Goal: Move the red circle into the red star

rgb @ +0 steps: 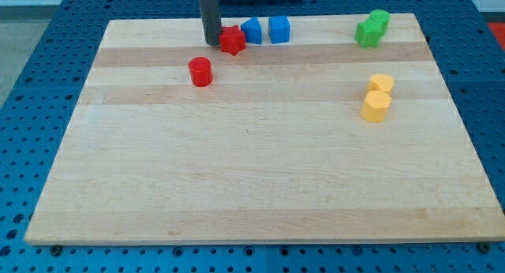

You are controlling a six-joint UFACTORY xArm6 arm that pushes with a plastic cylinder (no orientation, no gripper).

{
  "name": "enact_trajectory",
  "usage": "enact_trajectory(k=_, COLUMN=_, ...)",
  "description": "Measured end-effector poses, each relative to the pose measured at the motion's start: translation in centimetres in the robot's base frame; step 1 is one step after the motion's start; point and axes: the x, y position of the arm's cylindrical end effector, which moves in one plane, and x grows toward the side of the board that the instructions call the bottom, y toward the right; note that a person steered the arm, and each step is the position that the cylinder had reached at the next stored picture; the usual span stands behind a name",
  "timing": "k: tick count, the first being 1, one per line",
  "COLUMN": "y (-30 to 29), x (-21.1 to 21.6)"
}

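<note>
A: Blue pegboard frames the pale wooden desk (260, 186), and most of the blocks sit along the view's top edge.

B: Where is my tip (212, 43)?

A: Touching or just beside the left side of the red star (232, 40). No claw exists on this rod, so there is nothing to call wide or narrow.

B: And the red circle (200, 71)?

A: Below the tip and slightly to the view's left, near the star but apart from it. The star lies up and to the right of the circle.

B: So the push should run up and right?

A: I judge so. The tip is on the wrong side; it would need to get around to the circle's lower left first.

B: Anything in the way?

A: Two blue blocks (265, 29) sit just right of the star; green blocks (372, 28) and yellow blocks (378, 97) are well apart.
</note>
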Motion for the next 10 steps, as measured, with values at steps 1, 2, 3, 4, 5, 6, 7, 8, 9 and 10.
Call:
enact_trajectory(k=1, y=-0.9, x=0.2)
enact_trajectory(k=2, y=-4.3, x=2.1)
enact_trajectory(k=3, y=-6.1, x=6.5)
enact_trajectory(k=4, y=-6.4, x=9.8)
enact_trajectory(k=5, y=-5.2, x=10.4)
enact_trajectory(k=6, y=-2.0, x=10.4)
enact_trajectory(k=7, y=0.8, x=10.4)
enact_trajectory(k=8, y=2.2, x=10.4)
enact_trajectory(k=9, y=2.6, x=9.2)
enact_trajectory(k=10, y=2.6, x=7.5)
